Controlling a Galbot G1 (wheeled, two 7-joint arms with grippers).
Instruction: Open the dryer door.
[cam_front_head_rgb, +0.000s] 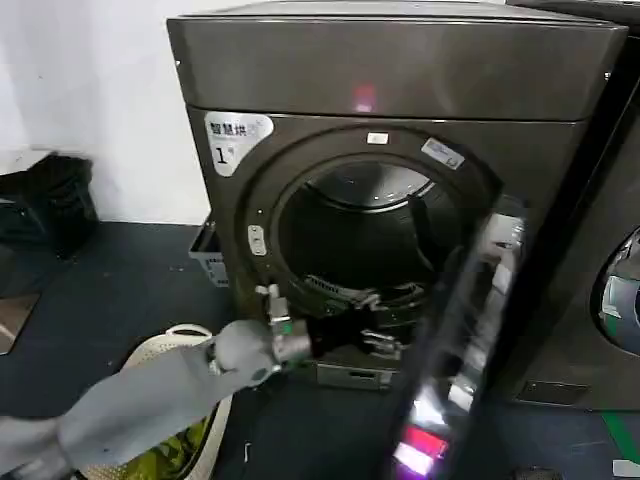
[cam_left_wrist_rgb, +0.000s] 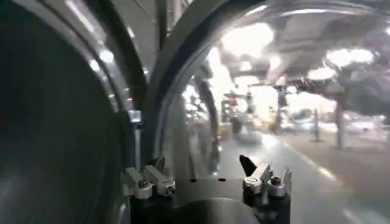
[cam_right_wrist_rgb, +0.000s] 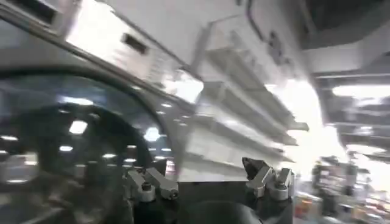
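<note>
The dark bronze-grey dryer (cam_front_head_rgb: 400, 90) marked "1" stands with its drum opening (cam_front_head_rgb: 370, 230) uncovered. The dryer door (cam_front_head_rgb: 465, 330) is swung out to the right and shows nearly edge-on, with lights glinting on it. My left arm reaches in from the lower left, and my left gripper (cam_front_head_rgb: 355, 338) hangs at the lower rim of the opening, just left of the door. In the left wrist view the left gripper (cam_left_wrist_rgb: 204, 176) is open and holds nothing, with the door's curved chrome rim (cam_left_wrist_rgb: 167, 79) close ahead. My right gripper (cam_right_wrist_rgb: 207, 179) is open and holds nothing, beside a dark round glass (cam_right_wrist_rgb: 67, 140).
A white laundry basket (cam_front_head_rgb: 165, 350) with yellow-green cloth sits on the floor under my left arm. A small crate (cam_front_head_rgb: 207, 255) stands by the dryer's left side and black crates (cam_front_head_rgb: 50, 200) at the far left. A neighbouring dark machine (cam_front_head_rgb: 610, 290) stands on the right.
</note>
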